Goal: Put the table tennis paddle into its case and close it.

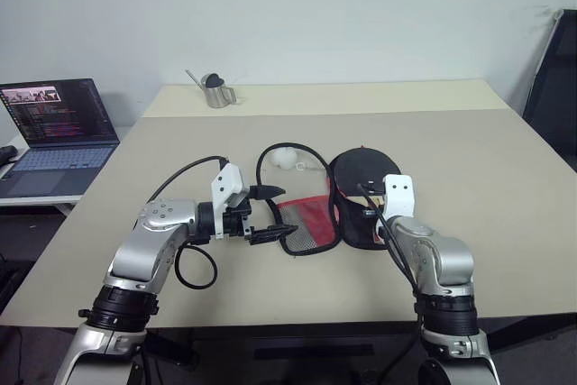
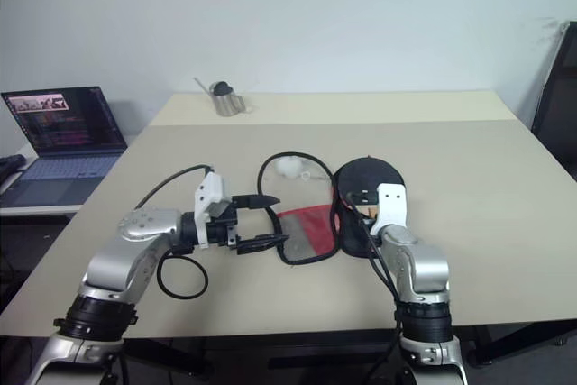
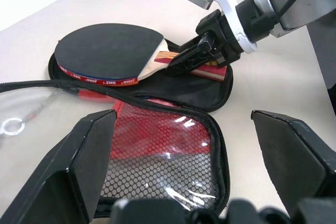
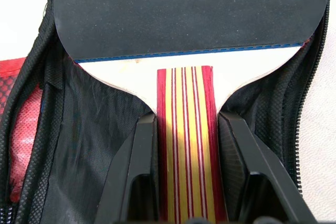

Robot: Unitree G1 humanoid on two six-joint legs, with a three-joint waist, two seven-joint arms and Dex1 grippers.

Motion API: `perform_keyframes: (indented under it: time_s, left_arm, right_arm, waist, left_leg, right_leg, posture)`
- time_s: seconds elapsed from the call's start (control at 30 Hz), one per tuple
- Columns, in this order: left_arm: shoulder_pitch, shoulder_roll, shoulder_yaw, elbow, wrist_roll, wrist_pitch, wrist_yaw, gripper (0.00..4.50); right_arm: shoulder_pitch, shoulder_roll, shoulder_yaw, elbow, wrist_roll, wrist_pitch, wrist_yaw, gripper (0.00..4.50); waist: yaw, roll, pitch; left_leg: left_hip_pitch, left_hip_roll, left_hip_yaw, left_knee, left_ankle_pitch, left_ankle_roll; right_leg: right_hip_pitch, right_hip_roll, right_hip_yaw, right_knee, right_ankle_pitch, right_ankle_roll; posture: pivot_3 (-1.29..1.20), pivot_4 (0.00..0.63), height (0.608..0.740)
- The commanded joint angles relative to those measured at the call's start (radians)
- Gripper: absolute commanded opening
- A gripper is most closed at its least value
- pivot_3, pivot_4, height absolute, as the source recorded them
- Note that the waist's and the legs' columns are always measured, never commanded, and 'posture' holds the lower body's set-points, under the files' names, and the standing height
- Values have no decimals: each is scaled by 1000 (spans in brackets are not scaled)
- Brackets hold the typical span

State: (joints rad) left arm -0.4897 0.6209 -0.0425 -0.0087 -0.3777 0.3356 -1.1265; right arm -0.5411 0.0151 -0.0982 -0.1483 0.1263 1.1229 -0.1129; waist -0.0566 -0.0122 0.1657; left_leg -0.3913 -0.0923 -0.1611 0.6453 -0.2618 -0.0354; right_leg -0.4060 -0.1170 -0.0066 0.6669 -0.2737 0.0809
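The case (image 1: 306,224) lies unzipped and spread flat on the table, its red mesh flap to the left and its black half to the right. The table tennis paddle (image 3: 107,51) rests in the black half, black rubber face up, handle toward me. My right gripper (image 4: 186,124) is shut on the striped wooden handle (image 4: 185,145), one finger on each side. My left gripper (image 1: 275,214) is open and level at the left edge of the mesh flap (image 3: 157,150), nothing between its fingers. White table tennis balls lie inside the clear upper part of the flap.
A small metal watering can (image 1: 216,92) stands at the far side of the table (image 1: 469,160). A laptop (image 1: 59,128) sits open on a lower desk to the left. A dark chair (image 1: 554,87) stands by the right edge.
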Motion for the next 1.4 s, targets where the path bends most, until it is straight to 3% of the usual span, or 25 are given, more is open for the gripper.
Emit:
perform_keyframes:
  time_s: [0.03, 0.37, 0.63, 1.03, 1.4]
  left_arm:
    - [-1, 4, 14, -35, -10, -18, 2, 4500]
    - [4, 4, 16, -34, -7, -22, 8, 4500]
    - [13, 3, 26, -24, -8, -25, 29, 4500]
    - [17, -6, 26, -14, -6, -30, 58, 4500]
    - [30, 1, 49, -5, -5, -28, 90, 4500]
  right_arm:
    - [-13, 21, 5, 9, -2, -4, -4, 1149]
    - [-26, 40, -3, 0, -14, 5, -11, 4429]
    - [-59, 103, -101, -120, 77, 129, 25, 4472]
    - [-101, 166, -200, -131, 145, 186, 12, 4472]
    - [-143, 169, -271, -168, 254, 237, 20, 4472]
  waist:
    - [0, 0, 0]
    - [0, 0, 0]
    - [1, 0, 0]
    - [0, 0, 0]
    - [0, 0, 0]
  left_leg:
    - [0, 0, 0, 0, 0, 0]
    - [2, 0, 1, 1, 0, 0]
    - [6, 0, 1, 0, 0, 1]
    - [8, 0, 4, 0, 0, 1]
    - [9, 0, 5, 0, -1, 2]
  right_leg:
    - [0, 0, 0, 0, 0, 0]
    - [0, 0, 1, 6, 0, 0]
    - [0, 0, 4, 10, -1, -1]
    - [-1, 1, 8, 12, -1, -1]
    - [-1, 1, 9, 12, -1, -1]
  posture:
    - [0, 150, 740]
    - [0, 150, 740]
    - [0, 150, 740]
    - [0, 150, 740]
    - [0, 150, 740]
